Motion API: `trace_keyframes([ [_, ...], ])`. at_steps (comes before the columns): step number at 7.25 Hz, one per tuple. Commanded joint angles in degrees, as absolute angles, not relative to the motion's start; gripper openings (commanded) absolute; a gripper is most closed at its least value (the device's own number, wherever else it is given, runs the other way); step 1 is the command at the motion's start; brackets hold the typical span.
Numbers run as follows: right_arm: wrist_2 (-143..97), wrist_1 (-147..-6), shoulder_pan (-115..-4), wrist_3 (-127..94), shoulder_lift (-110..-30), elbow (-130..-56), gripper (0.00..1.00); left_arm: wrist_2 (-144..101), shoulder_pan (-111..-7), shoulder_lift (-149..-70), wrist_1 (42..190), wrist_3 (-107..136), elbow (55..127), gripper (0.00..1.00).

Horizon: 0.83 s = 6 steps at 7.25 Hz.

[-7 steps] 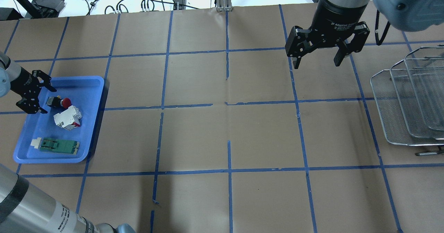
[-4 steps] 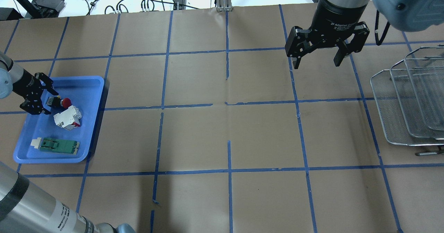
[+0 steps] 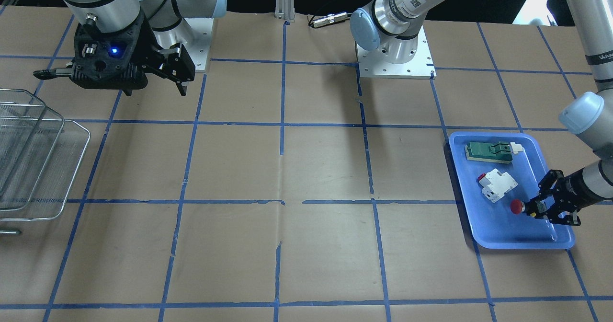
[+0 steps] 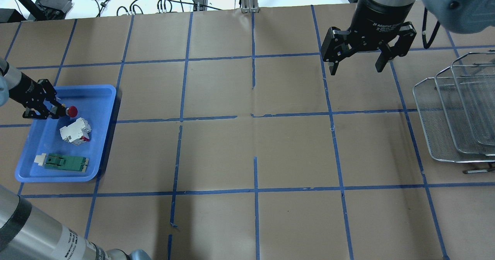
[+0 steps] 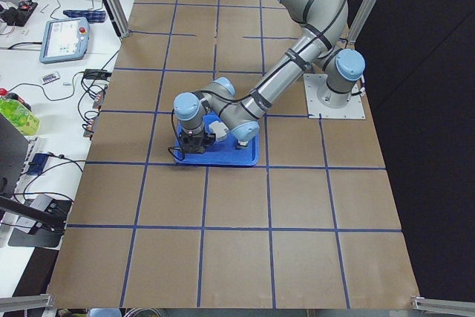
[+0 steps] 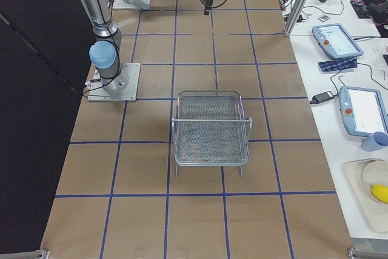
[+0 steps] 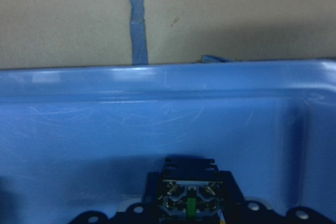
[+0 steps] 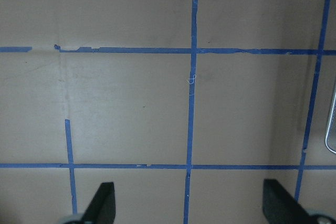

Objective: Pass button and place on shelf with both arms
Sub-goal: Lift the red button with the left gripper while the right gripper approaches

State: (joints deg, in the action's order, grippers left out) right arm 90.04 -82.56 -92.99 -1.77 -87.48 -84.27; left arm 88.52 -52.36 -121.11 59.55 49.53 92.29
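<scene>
We judge the task at its first step. The left gripper (image 4: pixel 57 109) is narrowed onto the button (image 4: pixel 72 111), inside the tray (image 4: pixel 109 97) at the overhead view's left edge. The right gripper (image 4: pixel 355 69) hangs wide apart, upper right. Lift, handover and shelf (image 4: pixel 441 136) placement remain.
</scene>
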Motion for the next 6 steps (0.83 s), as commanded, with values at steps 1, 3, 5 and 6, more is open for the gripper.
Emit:
trace_keyframes([
  [1,94.45,-82.27,-90.81,-1.58,-88.15,-83.59,1.00,87.90,-54.04,-115.78,65.52,49.91,92.02,0.00],
  [3,93.78,-82.61,-83.89,-1.84,-89.29,-82.18,1.00,85.61,-60.60,-108.58,73.26,56.72,91.15,0.00],
  [5,91.42,-82.71,-74.05,1.72,-88.42,-82.88,1.00,82.37,-69.21,-102.68,77.25,65.27,91.49,0.00],
  [6,88.45,-82.71,-69.74,8.20,-86.16,-82.88,1.00,78.87,-74.13,-100.39,77.60,71.65,92.19,0.00],
])
